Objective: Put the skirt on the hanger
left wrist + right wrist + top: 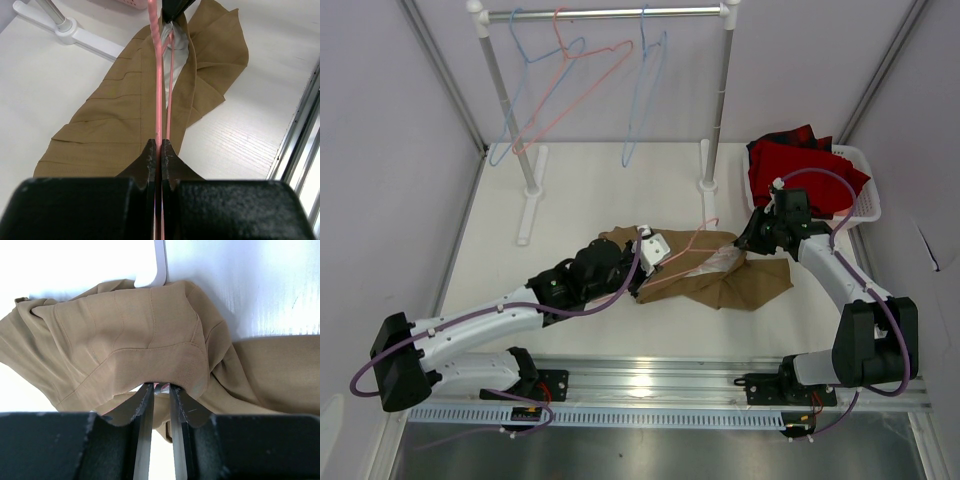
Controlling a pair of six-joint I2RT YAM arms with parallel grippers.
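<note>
The table (pixel 570 190) carries a rack (pixel 610 14) along its far edge; only the top view shows the rack's rail with wire hangers hung on it. That view also shows the basket (pixel 865 200) of red cloth (pixel 800 165) at the right.

The skirt (pixel 740 285) lies partly lifted mid-table, between the two arms, its long axis running left to right. Its left end is hidden under the left arm's wrist.

The hanger (pixel 158 90) is held up over the skirt. From above it runs from the near left to the far right, its hook toward the rack's right foot. There it is a faint line, hard to trace.

The left wrist view is plainer. The left claw (pixel 159 147) is clamped on the pink wire, and two strands run straight away over the cloth. They pass pale lining (pixel 177 47) and end at the right claw's dark tip, cut off by the top edge.

The right wrist view best shows the right claw (pixel 159 387), its fingers (pixel 144 410) nearly together and pinching the skirt's bunched edge. A speck of pink shows between them. Whether that wire is pinched too cannot be told.
</note>
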